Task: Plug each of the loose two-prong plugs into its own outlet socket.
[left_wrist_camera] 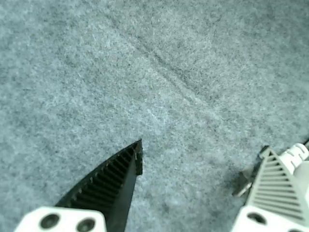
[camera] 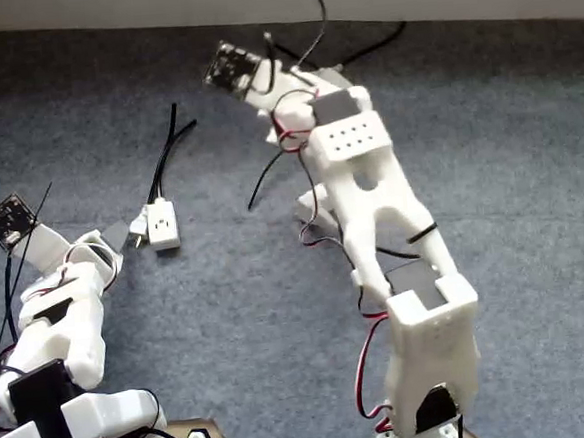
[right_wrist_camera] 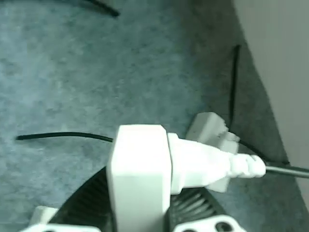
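Pinching a white outlet socket (right_wrist_camera: 139, 154) with a plug (right_wrist_camera: 205, 162) seemingly seated, the right gripper (right_wrist_camera: 140, 195) is held upper centre; the loose two-prong plug (camera: 137, 228), left of centre beside the spread left gripper (left_wrist_camera: 203, 147), must next be grasped.

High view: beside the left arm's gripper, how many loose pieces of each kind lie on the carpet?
Socket block: 1
Plug: 1
Black cords: 2
Total: 4

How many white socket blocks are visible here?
4: one white rectangular socket block on the grey carpet near the left tool, one held in the right tool, two more on the carpet by the right arm. More may be hidden.
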